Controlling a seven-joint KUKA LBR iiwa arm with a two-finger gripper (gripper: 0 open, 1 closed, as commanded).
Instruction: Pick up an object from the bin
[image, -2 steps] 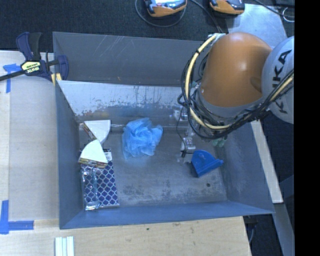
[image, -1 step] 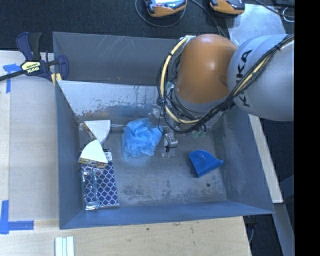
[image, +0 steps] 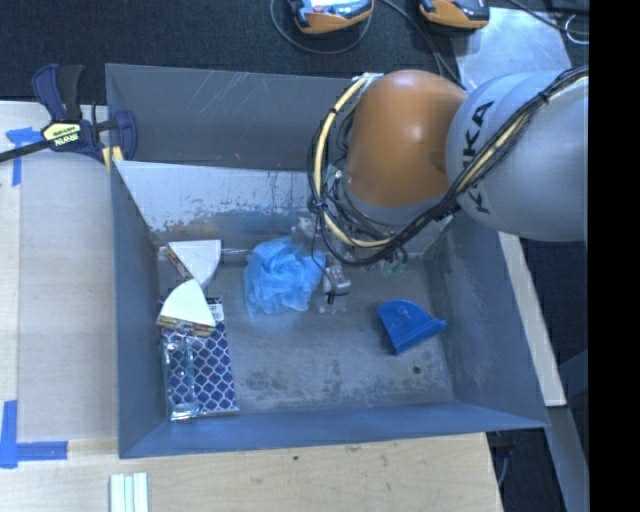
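My gripper (image: 333, 290) hangs low in the middle of the bin, mostly hidden under the orange cover; one metal fingertip pokes out just right of a crumpled light-blue cloth (image: 280, 279). The fingertip touches or nearly touches the cloth's right edge. A blue wedge-shaped plastic piece (image: 408, 325) lies on the floor to the gripper's lower right, apart from it.
Along the bin's left side lie a white and brown folded paper piece (image: 196, 285) and, below it, a clear packet with a blue and white lattice pattern (image: 199, 371). The arm and its cables cover the bin's upper right.
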